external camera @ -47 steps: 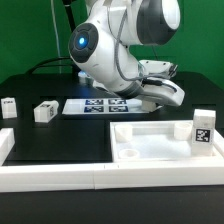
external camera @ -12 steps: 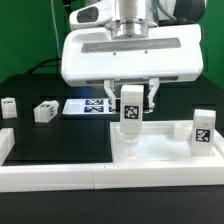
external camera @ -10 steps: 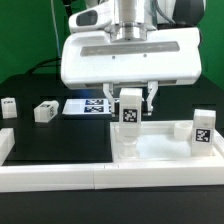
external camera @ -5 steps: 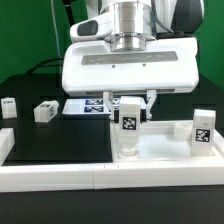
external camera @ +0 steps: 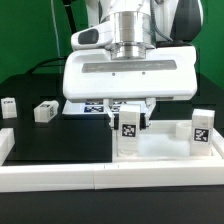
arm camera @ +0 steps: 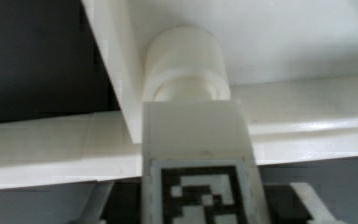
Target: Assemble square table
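The white square tabletop lies at the exterior view's right, rim up. One tagged white leg stands upright in its near right corner. My gripper is shut on another tagged leg and holds it upright over the top's near left corner socket, its foot at the socket. In the wrist view the held leg fills the middle, its tag near the jaws, above the tabletop. Two more legs lie on the black table at the exterior view's left.
The marker board lies behind the gripper, partly hidden by the hand. A long white border wall runs along the front, with a short piece at the left.
The gripper has come down with the leg, and the leg's foot has sunk toward the corner socket. The loose legs and the standing leg have not moved.
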`<move>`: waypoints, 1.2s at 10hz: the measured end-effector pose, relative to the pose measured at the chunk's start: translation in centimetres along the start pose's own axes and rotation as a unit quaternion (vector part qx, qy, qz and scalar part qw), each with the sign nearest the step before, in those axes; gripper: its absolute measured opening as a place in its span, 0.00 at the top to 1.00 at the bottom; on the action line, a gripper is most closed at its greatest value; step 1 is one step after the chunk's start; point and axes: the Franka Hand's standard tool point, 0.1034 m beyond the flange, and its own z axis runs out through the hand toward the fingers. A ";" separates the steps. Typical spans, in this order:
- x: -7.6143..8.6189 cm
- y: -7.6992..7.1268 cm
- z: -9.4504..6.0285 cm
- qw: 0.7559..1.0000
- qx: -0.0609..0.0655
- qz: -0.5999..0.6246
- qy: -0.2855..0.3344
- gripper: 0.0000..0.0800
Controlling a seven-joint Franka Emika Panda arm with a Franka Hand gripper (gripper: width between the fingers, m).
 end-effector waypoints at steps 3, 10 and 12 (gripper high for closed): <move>0.0 0.0 0.0 1.000 -0.001 0.001 0.002 0.39; 0.0 0.0 0.0 1.000 -0.001 0.001 0.002 0.19; 0.1 0.2 -0.2 1.000 0.000 0.013 -0.028 0.19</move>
